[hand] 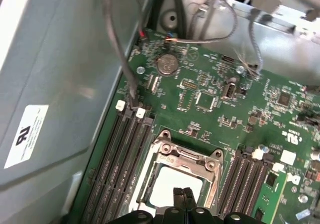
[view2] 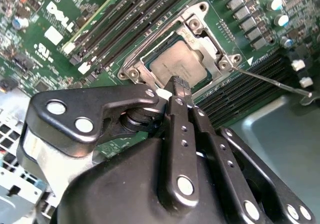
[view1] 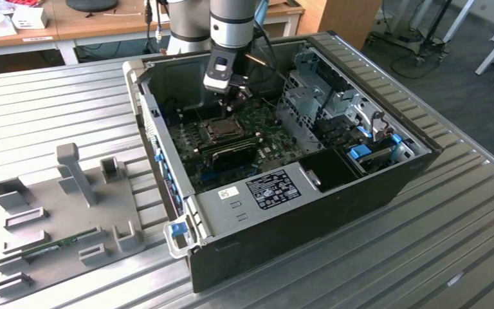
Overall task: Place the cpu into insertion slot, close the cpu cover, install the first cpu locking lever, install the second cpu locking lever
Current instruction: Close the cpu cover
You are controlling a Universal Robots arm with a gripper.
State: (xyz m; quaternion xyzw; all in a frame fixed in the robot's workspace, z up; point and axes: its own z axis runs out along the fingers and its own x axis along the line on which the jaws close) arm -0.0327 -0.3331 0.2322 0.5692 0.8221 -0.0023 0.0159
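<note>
The cpu (view2: 176,66) lies flat in the insertion slot (view1: 221,129), its silvery-tan top showing through the window of the cpu cover (view2: 199,34). The cover is folded down over it, also visible in the first wrist view as the cpu cover (hand: 186,159) around the cpu (hand: 167,190). My gripper (view2: 178,82) hovers at the slot's edge with its fingers pressed together and nothing between them; in the exterior view the gripper (view1: 231,102) sits just behind the slot. A thin metal locking lever (view2: 272,82) juts out sideways from one corner of the slot, away from the frame.
Black memory slots (hand: 122,154) flank the slot on both sides. The case walls (view1: 148,96), a drive cage (view1: 324,103) and loose cables (hand: 120,48) crowd the board. A grey fixture plate (view1: 58,219) lies on the table at the exterior view's left.
</note>
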